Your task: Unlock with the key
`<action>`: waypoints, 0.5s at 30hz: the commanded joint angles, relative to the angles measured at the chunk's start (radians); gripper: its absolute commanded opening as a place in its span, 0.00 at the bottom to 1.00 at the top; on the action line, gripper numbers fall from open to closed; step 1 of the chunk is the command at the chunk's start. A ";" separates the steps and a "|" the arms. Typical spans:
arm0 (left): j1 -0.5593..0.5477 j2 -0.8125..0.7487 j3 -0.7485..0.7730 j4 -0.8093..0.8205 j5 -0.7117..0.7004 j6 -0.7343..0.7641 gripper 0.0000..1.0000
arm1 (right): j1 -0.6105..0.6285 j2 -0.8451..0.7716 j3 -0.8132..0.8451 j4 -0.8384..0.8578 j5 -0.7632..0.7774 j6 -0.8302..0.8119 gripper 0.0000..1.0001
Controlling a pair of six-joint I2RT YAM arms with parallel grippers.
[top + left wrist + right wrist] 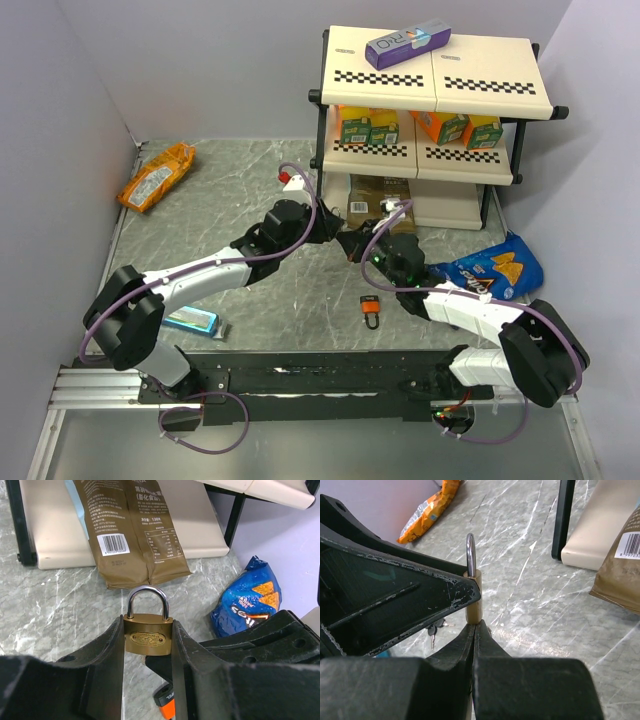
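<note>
Brass padlock (146, 639): clamped upright in left claw (148, 630); bare marble (60, 610) ahead, up to brown bag (135, 530).
Right claw (475, 629): pressed together, tips at padlock's base.
Key (433, 630): right wrist only, lying on the table beyond those tips.

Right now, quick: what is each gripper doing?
Left gripper: closed on the brass padlock with the silver shackle.
Right gripper: shut, tips at that padlock's underside; the small black-headed key bunch lies on the table beyond; whether a key is pinched cannot be told.
</note>
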 commanded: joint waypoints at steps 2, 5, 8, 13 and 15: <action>-0.072 0.023 -0.023 -0.171 0.238 -0.048 0.01 | -0.057 -0.033 0.067 0.351 0.113 0.020 0.00; -0.074 0.004 -0.034 -0.154 0.240 -0.036 0.01 | -0.077 -0.044 0.058 0.348 0.072 0.037 0.00; -0.074 -0.017 -0.048 -0.117 0.260 -0.026 0.01 | -0.092 -0.059 0.058 0.324 0.047 0.057 0.00; -0.074 -0.046 -0.066 -0.053 0.310 -0.022 0.01 | -0.125 -0.081 0.046 0.310 -0.007 0.106 0.00; -0.074 -0.065 -0.085 -0.023 0.330 -0.028 0.01 | -0.137 -0.084 0.041 0.311 -0.037 0.128 0.00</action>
